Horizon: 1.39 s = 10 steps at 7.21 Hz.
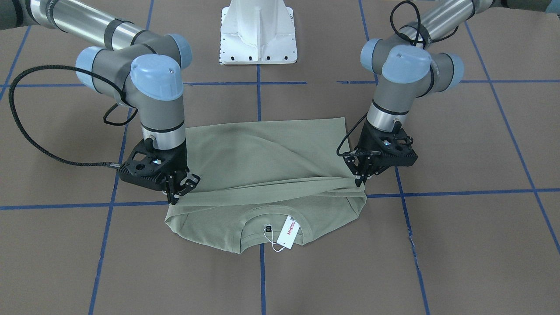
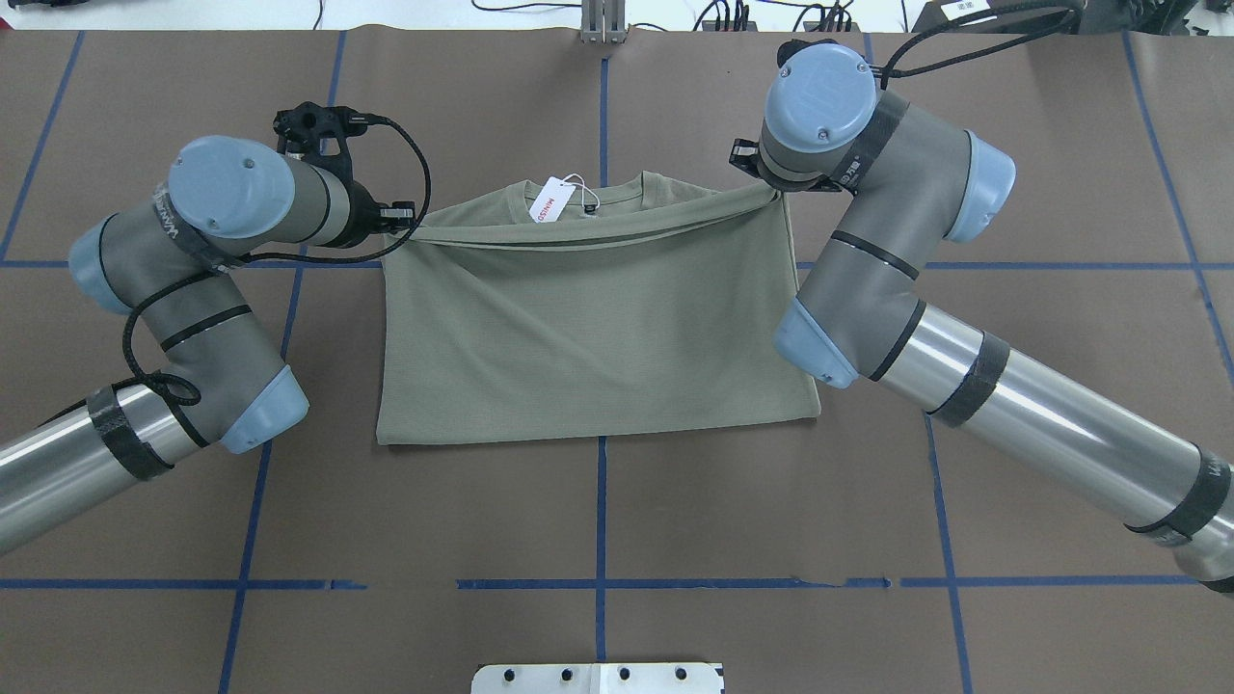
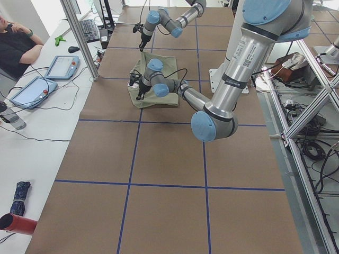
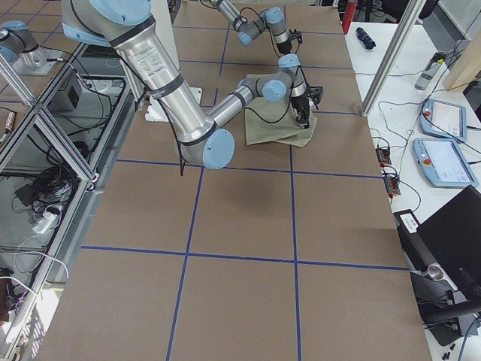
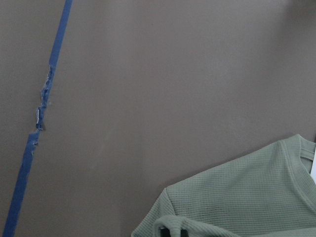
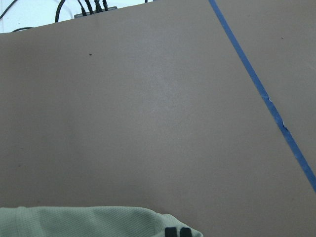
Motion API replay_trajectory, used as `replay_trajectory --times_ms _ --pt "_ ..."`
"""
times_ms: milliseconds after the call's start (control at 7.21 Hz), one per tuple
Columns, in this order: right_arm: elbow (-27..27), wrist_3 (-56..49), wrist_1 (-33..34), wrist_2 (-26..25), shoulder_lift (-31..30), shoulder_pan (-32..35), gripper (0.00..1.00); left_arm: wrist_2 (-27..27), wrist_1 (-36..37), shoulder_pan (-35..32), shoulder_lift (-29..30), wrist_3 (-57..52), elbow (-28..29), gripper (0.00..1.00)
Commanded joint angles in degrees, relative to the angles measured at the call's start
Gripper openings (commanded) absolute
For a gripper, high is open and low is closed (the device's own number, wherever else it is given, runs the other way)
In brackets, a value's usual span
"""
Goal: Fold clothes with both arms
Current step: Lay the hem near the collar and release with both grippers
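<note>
The shirt (image 2: 598, 328) lies on the brown counter (image 2: 434, 511), long axis side to side, collar and tag (image 1: 290, 232) pointing away from the robot. Its lifted fold edge stretches between the left tool (image 1: 361, 180) and right tool (image 1: 175, 197), each clenched on one end. Blue tape lines (image 2: 600, 540) grid the counter.

The left arm (image 1: 396, 94) and right arm (image 1: 159, 109) are bent, wrists pointing down. The left gripper (image 1: 361, 178) and right gripper (image 1: 176, 195) each pinch closed on a raised edge of the shirt (image 1: 262, 148).
</note>
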<state>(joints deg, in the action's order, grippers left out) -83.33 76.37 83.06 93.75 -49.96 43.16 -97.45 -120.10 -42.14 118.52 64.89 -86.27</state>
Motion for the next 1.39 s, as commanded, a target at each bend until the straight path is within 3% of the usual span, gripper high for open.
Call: replay_trajectory --times_ms 0,139,277,555,832,1110,1249 --pt "1.8 -0.6 -0.3 0.1 0.0 0.1 0.00 0.1 -0.2 0.0 0.2 -0.6 0.2 0.00" --pt "2.5 -0.8 -0.3 -0.1 0.0 -0.2 0.87 0.1 -0.2 0.0 0.2 -2.0 0.2 0.92" --pt "2.4 -1.7 -0.4 0.1 0.0 -0.4 1.00 -0.4 0.0 0.0 0.1 -6.7 -0.4 1.00" --pt "-0.2 -7.3 -0.5 2.4 -0.7 0.2 1.00 -0.9 -0.2 0.2 -1.2 -11.2 -4.4 1.00" --pt "-2.2 -7.2 -0.5 2.4 -1.2 0.2 1.00 -5.5 -0.6 1.7 -9.1 -9.2 -13.3 1.00" --pt "-2.7 -7.2 -0.5 2.4 -1.2 0.2 1.00 -4.0 -12.8 6.7 -19.6 -3.1 -16.6 1.00" --pt "-2.7 -7.2 -0.5 2.4 -1.2 0.2 1.00 -1.5 -15.1 9.5 -21.1 0.5 -16.7 0.98"
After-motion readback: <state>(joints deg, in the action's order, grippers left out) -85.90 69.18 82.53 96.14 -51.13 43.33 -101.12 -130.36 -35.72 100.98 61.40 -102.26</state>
